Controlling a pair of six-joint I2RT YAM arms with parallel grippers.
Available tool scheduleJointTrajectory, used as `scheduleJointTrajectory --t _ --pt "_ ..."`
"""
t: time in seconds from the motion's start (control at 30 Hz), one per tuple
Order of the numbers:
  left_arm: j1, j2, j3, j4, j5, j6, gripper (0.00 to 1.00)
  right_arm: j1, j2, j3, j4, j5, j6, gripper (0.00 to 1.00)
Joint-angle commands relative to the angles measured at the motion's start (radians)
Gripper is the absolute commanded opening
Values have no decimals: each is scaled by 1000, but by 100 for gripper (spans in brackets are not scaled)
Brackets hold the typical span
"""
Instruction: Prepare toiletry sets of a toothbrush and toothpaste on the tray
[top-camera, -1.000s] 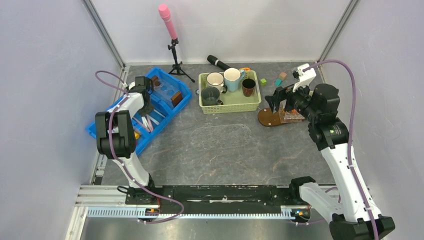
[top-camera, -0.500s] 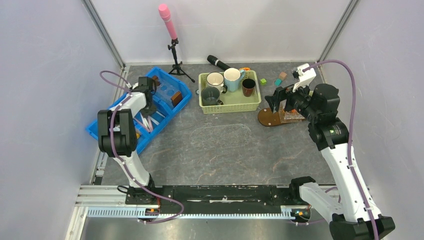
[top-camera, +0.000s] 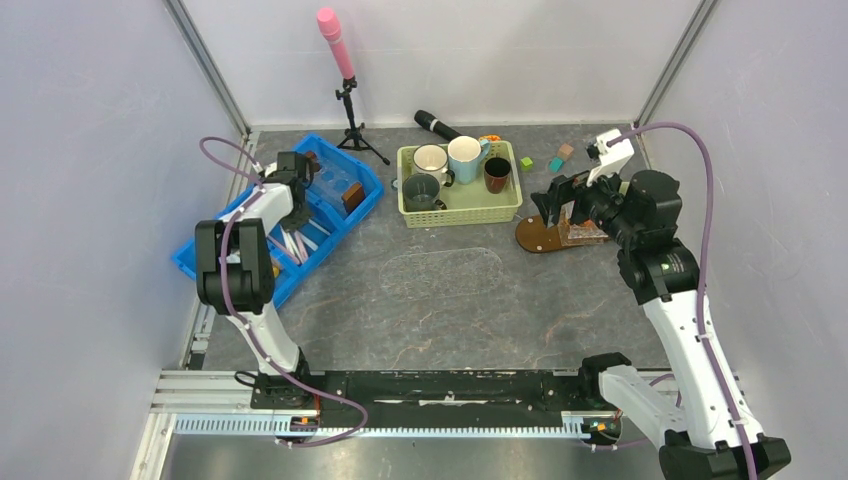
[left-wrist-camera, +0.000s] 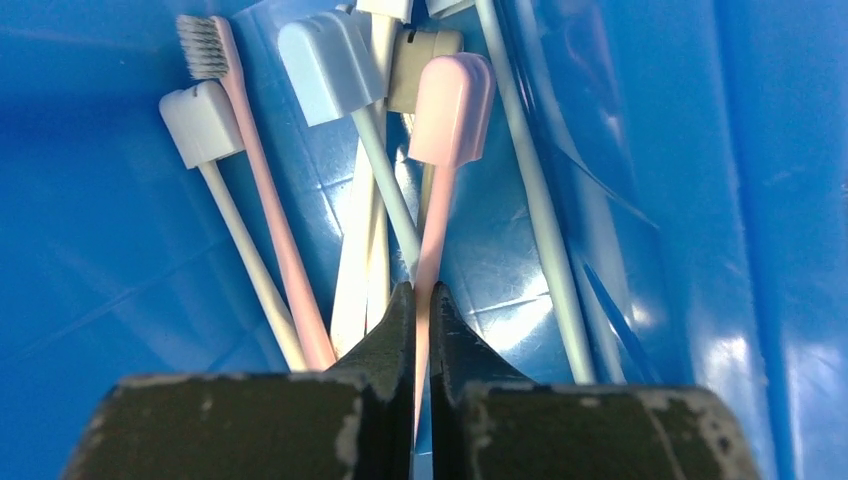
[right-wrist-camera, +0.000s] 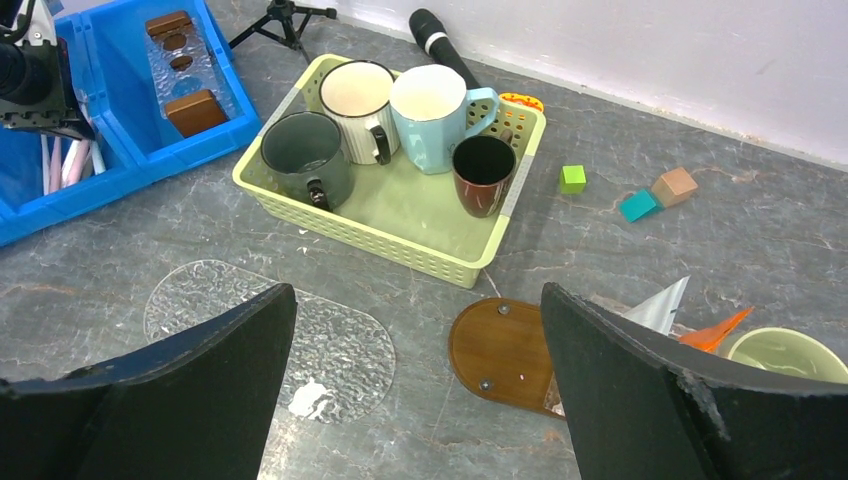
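Observation:
My left gripper (left-wrist-camera: 421, 292) is down in the blue divided bin (top-camera: 345, 215), shut on the thin handle of a pink-capped toothbrush (left-wrist-camera: 450, 100). Several other pale toothbrushes (left-wrist-camera: 335, 75) lie beside it. In the top view the left gripper (top-camera: 288, 205) is mostly hidden by its wrist. My right gripper (right-wrist-camera: 415, 300) is wide open and empty, hovering over the near end of the dark-brown oval tray (right-wrist-camera: 500, 350), which also shows in the top view (top-camera: 538, 238). An orange pointed piece (right-wrist-camera: 715, 330) and a silver one lie at the tray's right end; I cannot tell if they are toothpaste.
A pale green basket (top-camera: 460, 212) holding several mugs stands mid-back. A clear textured oval mat (top-camera: 445, 272) lies in the middle. A pink microphone on a tripod (top-camera: 345, 80), a black microphone (top-camera: 437, 125) and small coloured blocks (top-camera: 560, 158) sit at the back.
The left wrist has shifted slightly toward the far end of the blue bin. The right arm has stayed in place.

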Motion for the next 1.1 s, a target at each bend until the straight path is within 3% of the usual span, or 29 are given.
scheduleJointTrajectory --t 0.0,0.5,0.83,1.07 --pt "-9 -94 21 -27 8 11 2 4 -26 0 6 6 -15 98" --pt "18 -356 -131 161 7 7 2 5 -53 8 11 -37 6 98" --pt "75 -415 -217 306 224 -26 2 5 -43 6 18 -79 13 98" --pt "122 -534 -338 553 400 -57 2 5 -31 -11 61 -175 45 98"
